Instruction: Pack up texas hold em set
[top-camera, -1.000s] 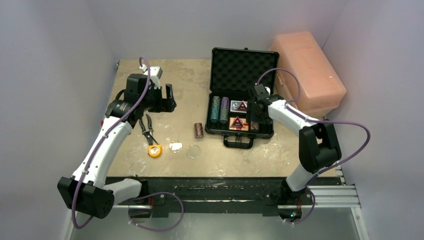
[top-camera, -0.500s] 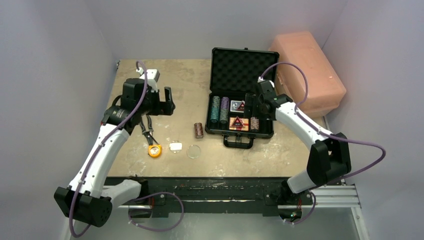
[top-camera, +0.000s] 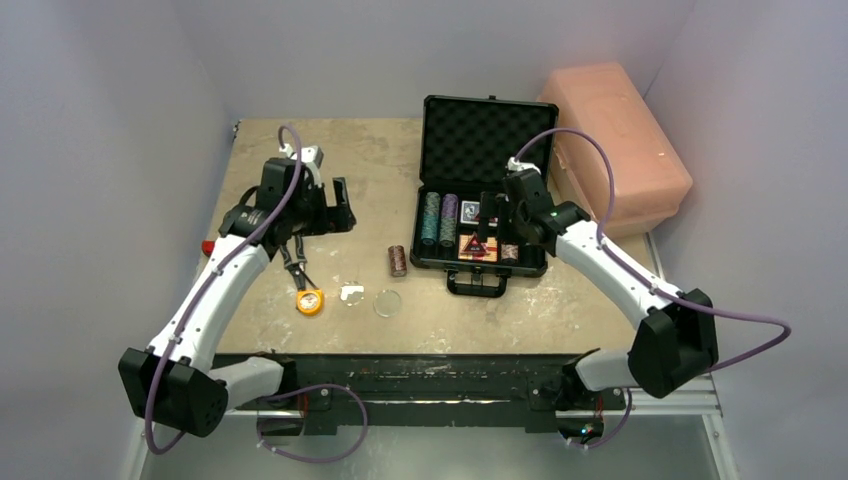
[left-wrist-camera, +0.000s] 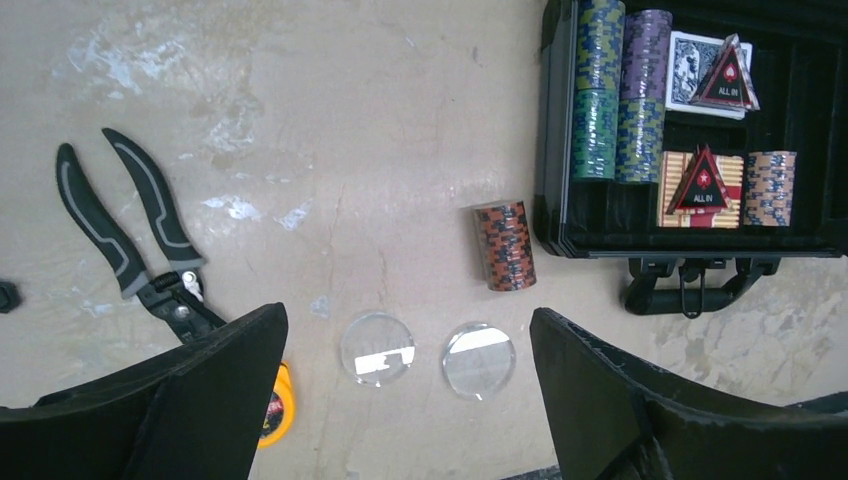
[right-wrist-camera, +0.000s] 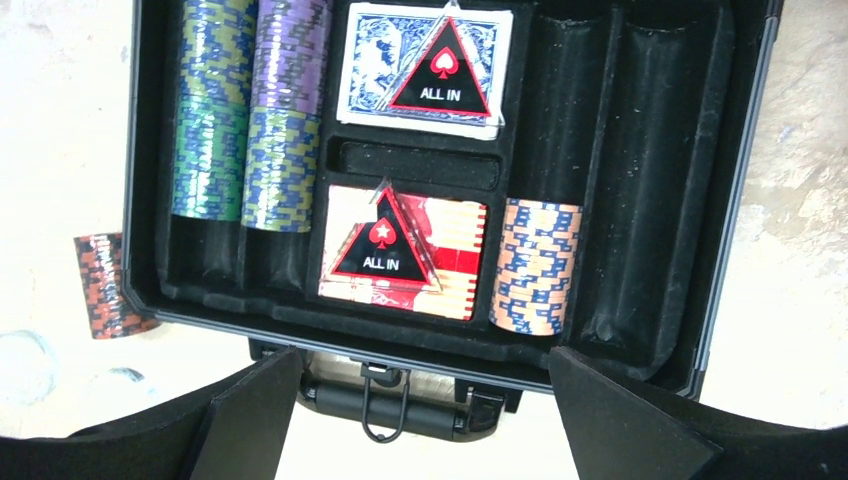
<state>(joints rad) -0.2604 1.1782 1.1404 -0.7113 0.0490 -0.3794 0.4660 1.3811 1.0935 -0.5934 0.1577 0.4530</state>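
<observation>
The black briefcase (top-camera: 480, 268) lies open, its foam lid (top-camera: 488, 140) upright. Its tray (right-wrist-camera: 650, 150) holds teal chips (right-wrist-camera: 210, 110), purple chips (right-wrist-camera: 288, 110), a blue card deck (right-wrist-camera: 425, 70), a red card deck (right-wrist-camera: 400, 250) and an orange-and-blue chip stack (right-wrist-camera: 537, 265). A brown chip stack (top-camera: 398, 260) lies on the table left of the case and also shows in the left wrist view (left-wrist-camera: 503, 245). Two clear discs (left-wrist-camera: 377, 349) (left-wrist-camera: 478, 360) lie in front of it. My left gripper (top-camera: 335, 205) is open and empty above the table behind the discs. My right gripper (top-camera: 492, 215) is open and empty over the case.
Black pliers (top-camera: 293, 255) and an orange tape measure (top-camera: 309, 301) lie left of the discs. A big pink plastic box (top-camera: 615, 140) stands right of the case. The rightmost tray slot holds nothing.
My right gripper has risen and moved a little left as its elbow swung out right. My left gripper has shifted a little right and nearer. No object moved.
</observation>
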